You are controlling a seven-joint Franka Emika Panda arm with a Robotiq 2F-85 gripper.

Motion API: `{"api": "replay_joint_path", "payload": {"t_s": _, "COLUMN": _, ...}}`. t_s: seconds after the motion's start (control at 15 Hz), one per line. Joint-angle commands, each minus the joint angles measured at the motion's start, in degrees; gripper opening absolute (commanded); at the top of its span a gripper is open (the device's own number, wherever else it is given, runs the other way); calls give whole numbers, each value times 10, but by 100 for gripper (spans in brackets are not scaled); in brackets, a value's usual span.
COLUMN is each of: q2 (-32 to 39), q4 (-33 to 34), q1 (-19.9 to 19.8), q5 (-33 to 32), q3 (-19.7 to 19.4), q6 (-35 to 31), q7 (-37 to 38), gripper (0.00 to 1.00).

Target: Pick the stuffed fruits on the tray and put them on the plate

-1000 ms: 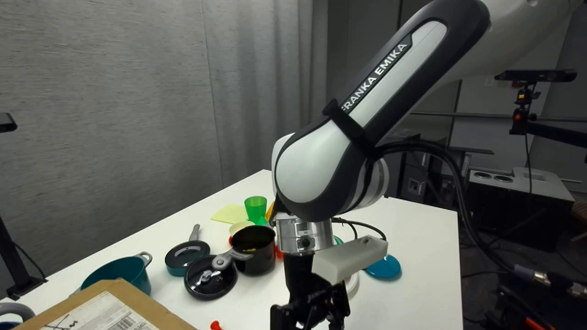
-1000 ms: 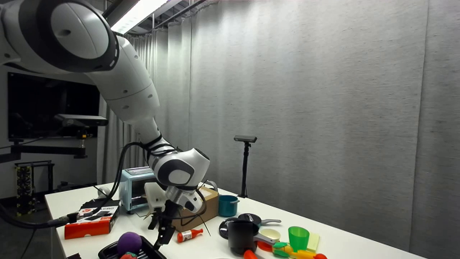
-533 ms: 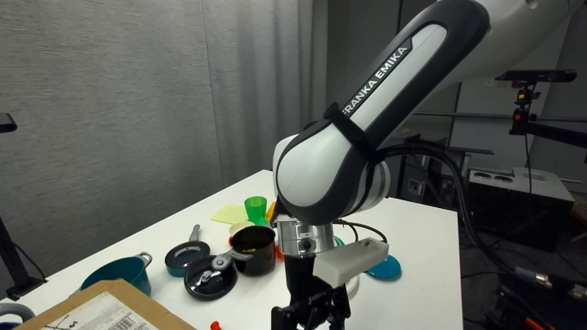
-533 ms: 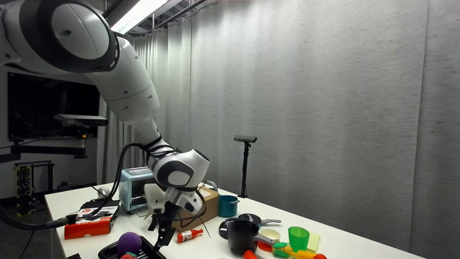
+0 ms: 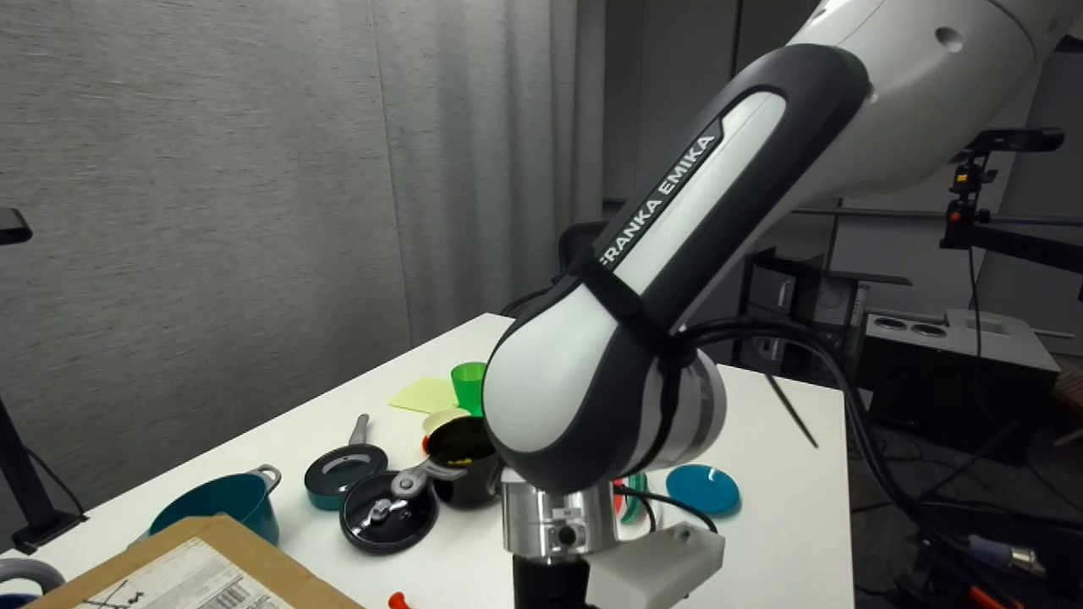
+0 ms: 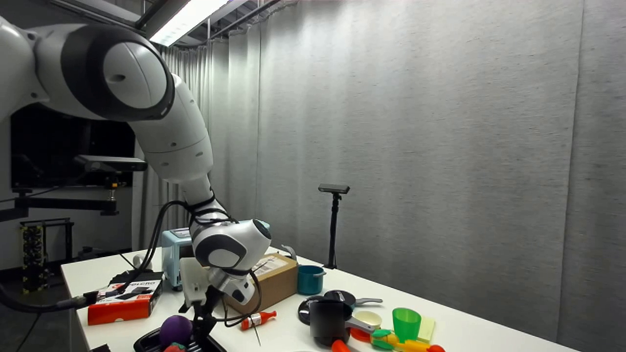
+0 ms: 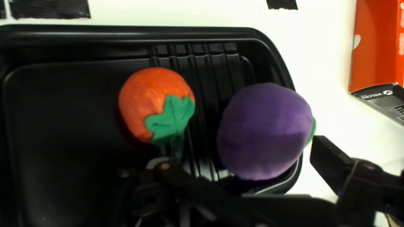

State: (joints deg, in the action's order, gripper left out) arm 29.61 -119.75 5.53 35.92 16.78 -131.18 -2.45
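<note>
The black tray (image 7: 142, 33) fills most of the wrist view and holds two stuffed fruits. The red-orange fruit (image 7: 148, 94) with a green leaf lies left of the rounded purple fruit (image 7: 265, 132). Both fruits, purple (image 6: 176, 330) and red (image 6: 174, 347), also show low in an exterior view. My gripper (image 7: 249, 148) is open and empty, its fingers apart on either side of the purple fruit's near part. The gripper also shows in an exterior view (image 6: 194, 320), at the tray beside the purple fruit. The white plate is hidden or out of view.
A red-and-white box (image 6: 129, 303) and a toaster stand past the tray. A red bottle (image 6: 258, 320) lies near the cardboard box (image 6: 274, 281). A black pot (image 5: 464, 461), pan (image 5: 343, 474), green cup (image 6: 406, 323) and blue dish (image 5: 702, 491) stand farther along the table.
My arm has lowered, mostly in the last half second. In an exterior view the gripper has moved left and come closer to the purple fruit. The fruits have not moved.
</note>
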Motion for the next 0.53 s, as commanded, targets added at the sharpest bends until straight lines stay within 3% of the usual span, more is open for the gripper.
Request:
{"api": "replay_joint_path", "payload": {"t_s": 0.0, "q2": 22, "q4": 9, "q1": 6, "q5": 39, "q3": 13, "q6": -19, "q7": -48, "gripper": 100}}
{"api": "replay_joint_path", "payload": {"t_s": 0.2, "q2": 35, "q4": 10, "q1": 16, "q5": 45, "q3": 20, "q6": -40, "q7": -61, "gripper": 100}}
{"api": "replay_joint_path", "payload": {"t_s": 0.27, "q2": 38, "q4": 10, "q1": 23, "q5": 41, "q3": 21, "q6": -50, "q7": -60, "gripper": 75}}
{"api": "replay_joint_path", "payload": {"t_s": 0.33, "q2": 38, "q4": 8, "q1": 23, "q5": 39, "q3": 22, "q6": -54, "q7": -64, "gripper": 72}}
{"api": "replay_joint_path", "payload": {"t_s": 0.47, "q2": 31, "q4": 1, "q1": 21, "q5": 34, "q3": 21, "q6": -58, "q7": -70, "gripper": 56}}
